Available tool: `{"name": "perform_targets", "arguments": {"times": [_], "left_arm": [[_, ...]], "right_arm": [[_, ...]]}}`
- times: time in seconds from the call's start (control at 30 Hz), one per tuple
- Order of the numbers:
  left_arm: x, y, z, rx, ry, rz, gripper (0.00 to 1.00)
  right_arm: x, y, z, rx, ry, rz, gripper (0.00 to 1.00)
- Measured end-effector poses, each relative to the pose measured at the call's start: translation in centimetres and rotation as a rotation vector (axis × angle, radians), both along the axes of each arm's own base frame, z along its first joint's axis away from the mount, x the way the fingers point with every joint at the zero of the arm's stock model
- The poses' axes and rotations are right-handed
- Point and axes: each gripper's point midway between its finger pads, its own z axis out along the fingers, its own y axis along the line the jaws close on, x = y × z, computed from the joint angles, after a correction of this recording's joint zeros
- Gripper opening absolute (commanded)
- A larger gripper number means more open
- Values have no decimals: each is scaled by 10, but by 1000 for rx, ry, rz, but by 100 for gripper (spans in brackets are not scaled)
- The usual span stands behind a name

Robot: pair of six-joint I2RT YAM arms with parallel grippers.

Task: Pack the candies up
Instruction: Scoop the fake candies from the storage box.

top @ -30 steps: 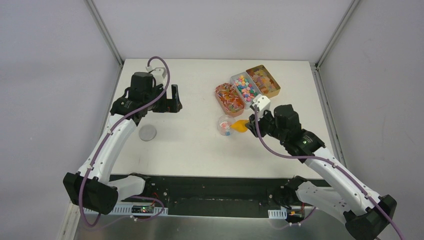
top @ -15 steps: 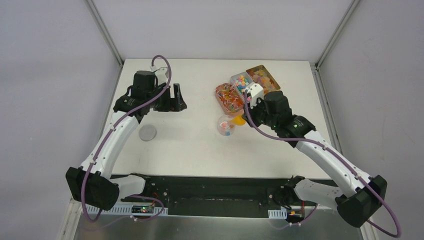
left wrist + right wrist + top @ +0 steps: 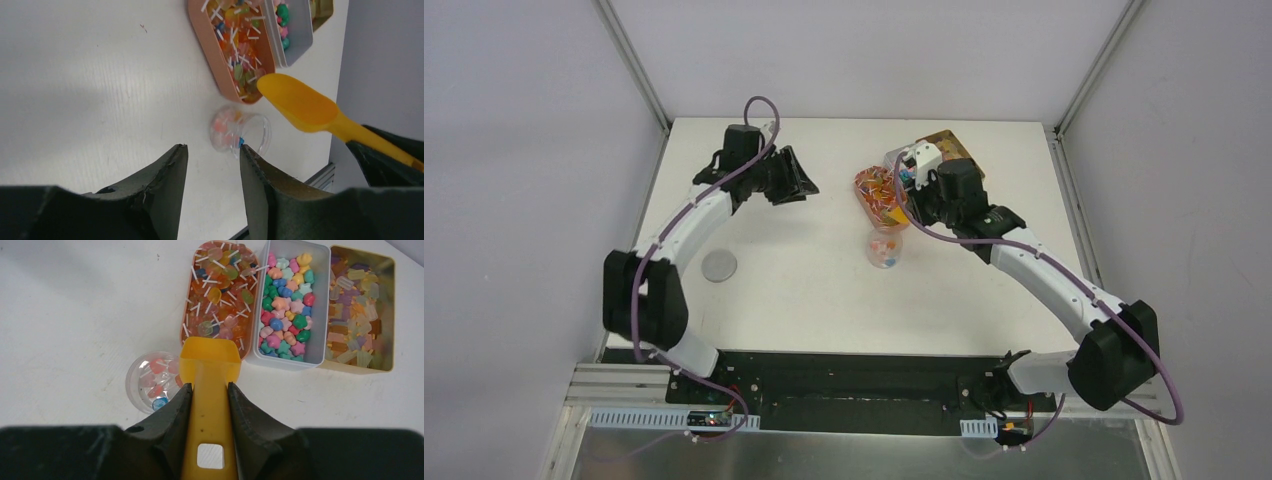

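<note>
The candies [image 3: 286,299], small and in mixed colours, fill a white tray [image 3: 314,356] between a pink tray [image 3: 186,315] of lollipops and a gold tray [image 3: 387,315] of pale jellies. A clear cup [image 3: 151,380] in front of the pink tray holds a few red pieces and a blue one. My right gripper [image 3: 209,385] is shut on the handle of the orange scoop [image 3: 210,359], whose empty bowl hovers at the pink tray's near end. My left gripper [image 3: 213,147] hangs open above the table, left of the cup [image 3: 241,132], with nothing between its fingers.
A grey round lid [image 3: 719,266] lies on the table's left side. The three trays stand in a row at the back right, and the gold tray [image 3: 947,142] is partly under my right arm. The table edge runs well to the right of the trays.
My right arm has swung the scoop away from the cup and back toward the trays. The left arm has reached farther and to the right, its jaws narrowing.
</note>
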Motion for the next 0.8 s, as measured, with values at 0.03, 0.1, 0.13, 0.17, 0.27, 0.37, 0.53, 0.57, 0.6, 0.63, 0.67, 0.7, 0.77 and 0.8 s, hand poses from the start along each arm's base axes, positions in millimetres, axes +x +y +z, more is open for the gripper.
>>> {"name": "perform_targets", "arguments": {"times": [0.03, 0.1, 0.13, 0.17, 0.27, 0.37, 0.53, 0.57, 0.6, 0.63, 0.67, 0.7, 0.77, 0.8], "left_arm": [[11, -4, -7, -8, 15, 7, 43], [30, -9, -21, -19, 41, 17, 43], [38, -12, -28, -21, 51, 21, 43], [45, -13, -35, -22, 60, 23, 43], [64, -19, -47, -29, 69, 25, 40], [86, -27, -50, -51, 55, 22, 37], [116, -37, -58, -78, 38, 24, 34], [122, -39, -60, -81, 36, 25, 33], [127, -40, -63, -83, 36, 26, 33], [132, -42, -67, -86, 37, 27, 32], [136, -43, -70, -89, 38, 28, 31], [140, -45, -74, -90, 39, 28, 31], [146, -49, -83, -95, 49, 30, 30], [148, -51, -89, -95, 55, 29, 29]], "right_arm": [[4, 0, -1, -1, -2, -4, 0], [7, -2, -1, -2, -6, -5, 0], [8, -2, 0, -1, -7, -3, 0], [9, -3, 1, 0, -11, -3, 0], [14, -5, 4, 4, -27, -5, 0], [19, -8, 4, -1, -34, -11, 0], [23, -7, -6, -18, -18, 1, 0], [23, -6, -8, -20, -14, 8, 0], [23, -5, -11, -22, -8, 15, 0], [23, -4, -13, -25, -2, 20, 0], [24, -2, -16, -29, 4, 29, 0], [25, -1, -17, -30, 7, 31, 0], [26, 1, -20, -36, 14, 43, 0], [27, 2, -22, -40, 18, 48, 0]]}}
